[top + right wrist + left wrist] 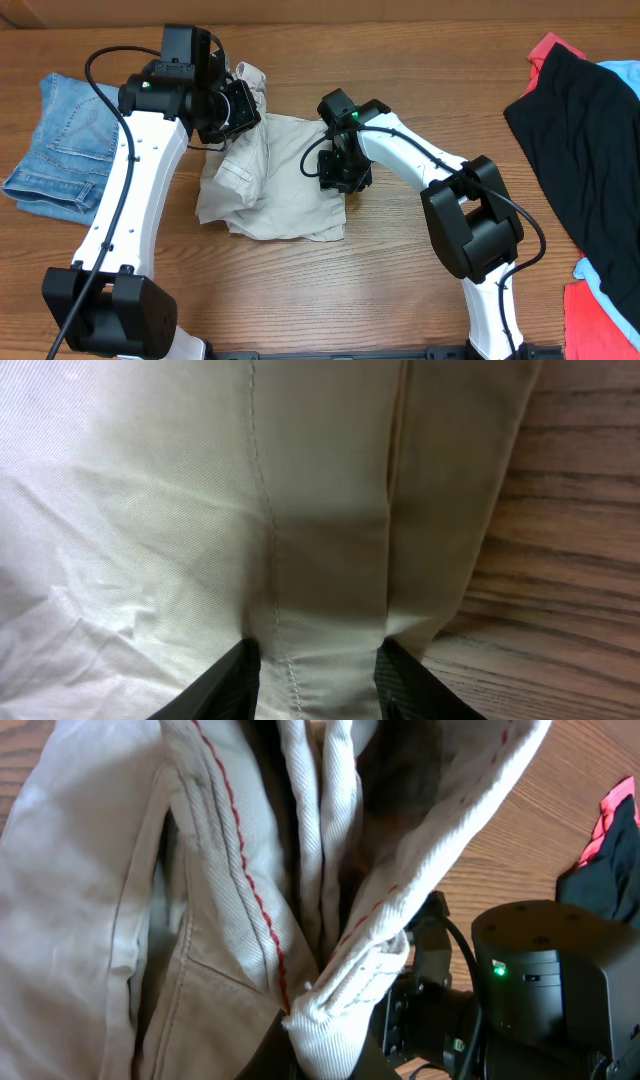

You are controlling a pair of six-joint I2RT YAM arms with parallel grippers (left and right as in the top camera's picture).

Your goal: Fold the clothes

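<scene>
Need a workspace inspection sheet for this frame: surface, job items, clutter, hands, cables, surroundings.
Surface: wooden table, no spills seen.
Job's things: beige shorts bunched at centre; jeans at left; black garment, red garment and light blue garment at right edge.
Clutter: nothing seen.
Hands: left hand shut on raised shorts cloth; right hand astride a shorts fold, grip unclear.
Cables: left arm cable loops clear of cloth; right arm cable loops over the shorts.
Surroundings: nothing seen.
</scene>
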